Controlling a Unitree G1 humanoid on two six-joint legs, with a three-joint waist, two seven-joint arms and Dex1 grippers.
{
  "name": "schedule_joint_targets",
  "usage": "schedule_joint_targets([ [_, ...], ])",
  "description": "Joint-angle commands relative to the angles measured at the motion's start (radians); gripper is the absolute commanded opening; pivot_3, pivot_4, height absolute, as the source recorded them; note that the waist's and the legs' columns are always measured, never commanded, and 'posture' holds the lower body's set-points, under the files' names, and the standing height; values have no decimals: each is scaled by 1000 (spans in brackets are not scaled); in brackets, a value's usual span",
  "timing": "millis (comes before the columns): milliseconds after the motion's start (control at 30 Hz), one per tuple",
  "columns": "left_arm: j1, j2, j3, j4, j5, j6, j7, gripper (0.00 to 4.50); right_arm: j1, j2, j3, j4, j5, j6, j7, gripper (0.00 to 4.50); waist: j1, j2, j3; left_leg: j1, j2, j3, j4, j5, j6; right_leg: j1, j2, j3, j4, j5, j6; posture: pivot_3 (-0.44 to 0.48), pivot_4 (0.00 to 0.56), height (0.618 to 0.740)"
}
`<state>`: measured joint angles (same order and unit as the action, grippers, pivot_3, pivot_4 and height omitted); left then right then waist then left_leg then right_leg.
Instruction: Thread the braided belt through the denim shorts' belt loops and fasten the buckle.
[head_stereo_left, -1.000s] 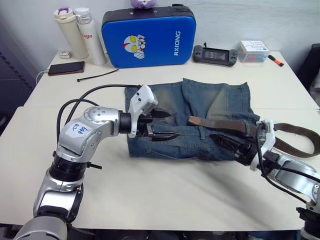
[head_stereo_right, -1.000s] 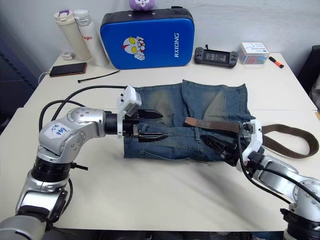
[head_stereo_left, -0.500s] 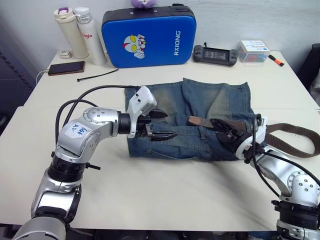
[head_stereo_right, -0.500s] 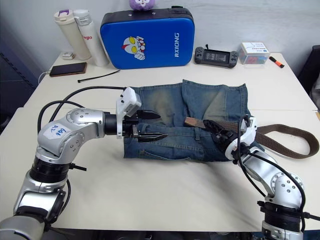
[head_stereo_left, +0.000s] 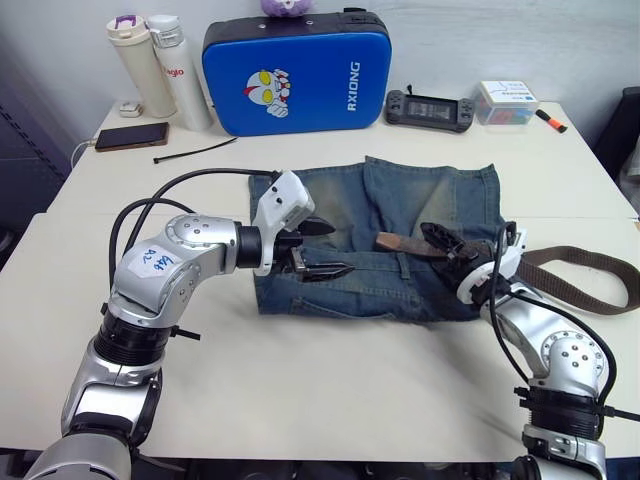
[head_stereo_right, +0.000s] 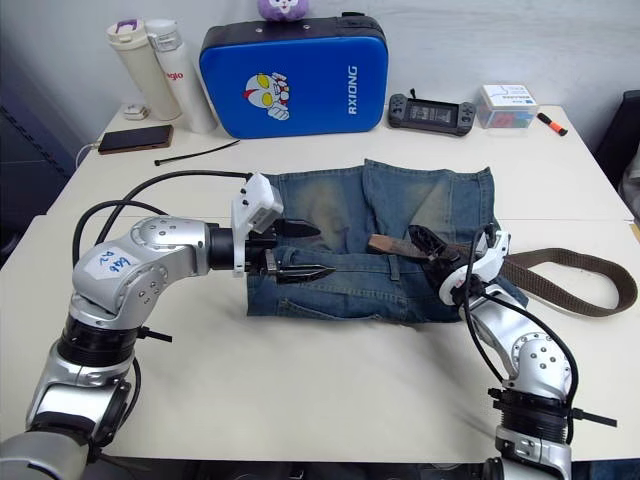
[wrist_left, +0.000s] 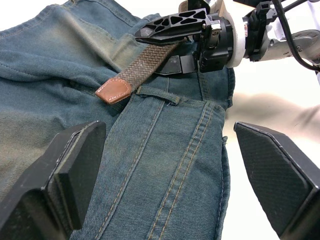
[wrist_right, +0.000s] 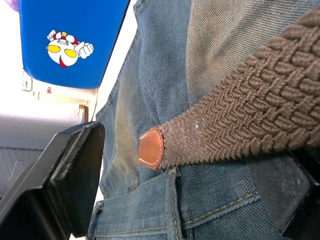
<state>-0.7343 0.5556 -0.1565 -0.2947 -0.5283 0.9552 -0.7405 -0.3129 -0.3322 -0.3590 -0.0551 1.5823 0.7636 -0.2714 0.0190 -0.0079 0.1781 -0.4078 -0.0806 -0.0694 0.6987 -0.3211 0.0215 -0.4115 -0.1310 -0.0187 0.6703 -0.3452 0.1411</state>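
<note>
- The denim shorts (head_stereo_left: 385, 240) lie flat on the pale surface (head_stereo_left: 330, 390), waistband toward the robot and legs pointing toward the blue case (head_stereo_left: 297, 75) at the back.
- The braided belt (wrist_left: 145, 67) lies across the right part of the waistband; its tan leather tip (wrist_right: 151, 147) rests on the denim just beside a belt loop (wrist_left: 158, 93) and has not entered it.
- The rest of the strap runs off the shorts' right edge and curls in a loop on the surface (head_stereo_right: 590, 280). The buckle cannot be made out.
- The right hand (head_stereo_left: 447, 252) sits over the waistband at the shorts' right side, its two black fingers (wrist_left: 175, 24) lying above and below the strap a little behind the tip. Whether they are pressing it cannot be told.
- The left hand (head_stereo_left: 322, 250) hovers over the left part of the shorts, its fingers (wrist_left: 75, 165) spread wide apart and gripping nothing; the denim shows between them.
- Along the back of the surface stand two drink bottles (head_stereo_left: 160, 65), a phone (head_stereo_left: 132, 136), a black cable tie (head_stereo_left: 195, 150), a handheld game console (head_stereo_left: 432, 108), a small box (head_stereo_left: 508, 102) and an orange marker (head_stereo_left: 551, 121).
</note>
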Motion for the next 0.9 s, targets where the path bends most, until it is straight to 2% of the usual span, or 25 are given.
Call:
schedule_joint_targets([
  [33,-19,4,24,-28,-1,-15,0,4500,-9,9,6,27,-15,19,14,4082,-1,0,0,0,0,0,0,0,0,0,0,0,0,0,0,0,150,677],
  [67,-18,5,23,-26,1,-17,0,4500,-11,11,7,32,-19,20,17,3929,-2,0,0,0,0,0,0,0,0,0,0,0,0,0,0,0,150,677],
  [133,-19,6,22,-20,6,-21,1,4500,-16,18,5,38,-27,19,25,3295,-3,0,0,0,0,0,0,0,0,0,0,0,0,0,0,0,150,677],
  [367,-14,5,14,-13,18,-34,-5,4500,-29,4,-34,32,-32,25,50,27,-8,0,0,0,0,0,0,0,0,-1,0,0,0,0,0,0,150,677],
  [500,-15,3,11,-10,20,-40,-16,4500,-17,-64,-72,1,20,68,67,27,-1,0,0,0,-1,0,-1,0,0,-1,0,0,1,0,0,0,150,677],
  [667,-14,11,10,-16,19,-51,-42,4500,24,-205,-128,-31,98,150,141,27,4,0,0,-1,-2,0,0,0,1,-1,-1,0,0,0,0,0,150,677],
  [767,-15,15,12,-13,20,-57,-53,4500,46,-286,-164,-16,144,192,193,27,4,0,0,-1,-1,0,0,0,1,0,-1,0,-1,0,0,0,150,677],
  [900,-14,18,11,-11,23,-63,-63,4500,67,-337,-157,15,168,236,242,27,2,0,0,-1,0,0,-1,0,1,0,-1,0,-2,0,0,0,150,677],
])
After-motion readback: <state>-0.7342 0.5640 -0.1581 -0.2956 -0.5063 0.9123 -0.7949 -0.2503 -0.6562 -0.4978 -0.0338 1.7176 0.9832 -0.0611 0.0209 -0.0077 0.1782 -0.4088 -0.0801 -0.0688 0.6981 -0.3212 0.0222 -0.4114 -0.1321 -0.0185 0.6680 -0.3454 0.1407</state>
